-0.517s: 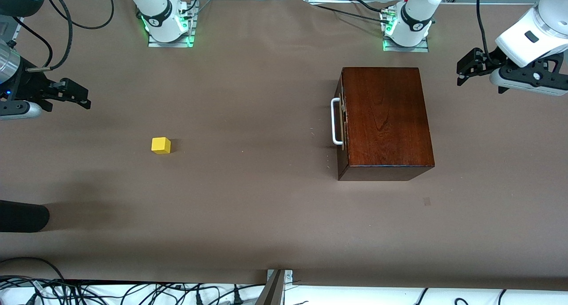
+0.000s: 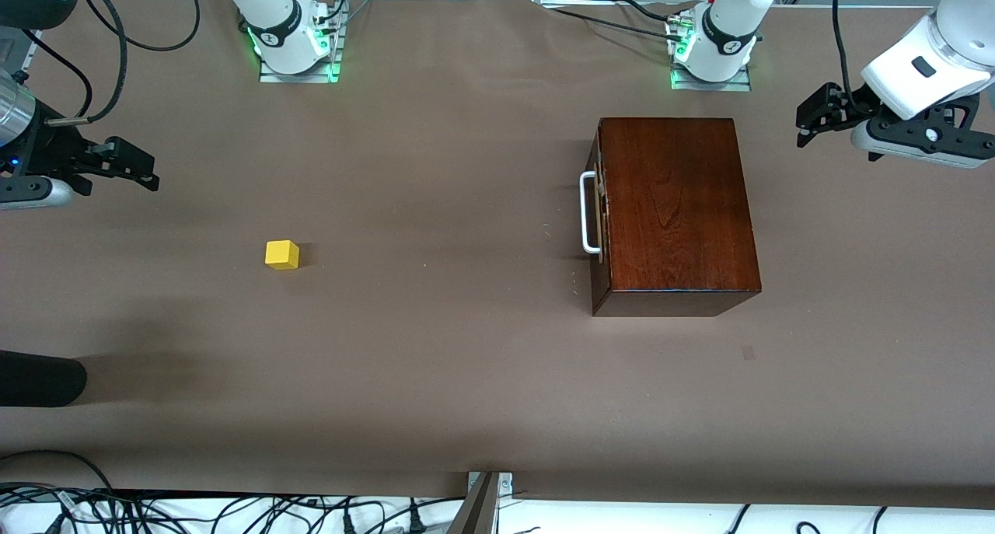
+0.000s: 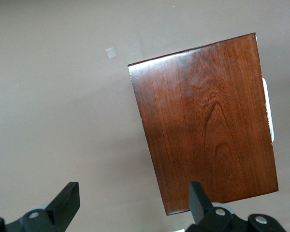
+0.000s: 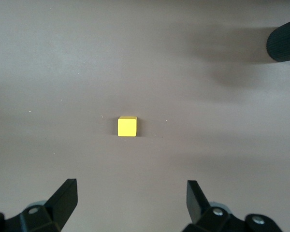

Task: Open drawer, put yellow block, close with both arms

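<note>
Drawer (image 2: 597, 211) shut flush in wooden box (image 2: 675, 207), handle (image 2: 588, 212) untouched. Yellow block (image 2: 281, 254) on bare worktop (image 2: 451, 347), well apart from box, at its 9 o'clock toward right arm's end. Left hand (image 2: 812, 126), empty, fingers wide, has shifted slightly since half second ago, over worktop at box's 2 o'clock. Right hand (image 2: 136, 169) unmoved, wide, empty. Judgement: task barely begun; left arm starting approach, opening not yet attempted.

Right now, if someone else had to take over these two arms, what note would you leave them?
Left gripper: open, empty, up over the table at its end, beside the wooden box.
Right gripper: open, empty, up over the table at its own end.
Drawer: shut, white handle untouched.
Yellow block: loose on the table toward the right arm's end.
Done: nothing.
Left: open drawer, put block in, close.
</note>
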You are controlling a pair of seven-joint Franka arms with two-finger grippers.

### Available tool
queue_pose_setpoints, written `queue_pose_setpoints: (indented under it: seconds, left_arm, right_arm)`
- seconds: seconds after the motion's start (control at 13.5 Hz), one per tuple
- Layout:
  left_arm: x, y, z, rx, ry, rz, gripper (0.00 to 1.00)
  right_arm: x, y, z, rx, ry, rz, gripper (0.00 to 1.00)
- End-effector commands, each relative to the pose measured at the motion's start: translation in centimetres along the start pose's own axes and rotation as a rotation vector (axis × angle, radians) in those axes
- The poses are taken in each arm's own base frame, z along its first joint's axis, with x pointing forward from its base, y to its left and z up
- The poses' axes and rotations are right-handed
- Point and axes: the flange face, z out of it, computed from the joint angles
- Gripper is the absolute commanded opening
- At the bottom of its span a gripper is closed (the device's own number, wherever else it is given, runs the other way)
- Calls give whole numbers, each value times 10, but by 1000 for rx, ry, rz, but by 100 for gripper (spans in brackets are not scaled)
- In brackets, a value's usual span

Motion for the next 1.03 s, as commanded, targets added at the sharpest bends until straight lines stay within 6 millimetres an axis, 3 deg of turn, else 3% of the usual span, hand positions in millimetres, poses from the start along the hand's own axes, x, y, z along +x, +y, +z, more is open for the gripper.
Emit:
queue_pose_setpoints:
  seconds: [0.0,0.96]
  left_arm:
    - [2,4,-8,1,-2,16,100]
    - [4,5,-5,22,-26,20,100]
  right_arm:
    - [3,-3,-5,4,9,-9,100]
    - [2,-5,-6,4,9,-15,100]
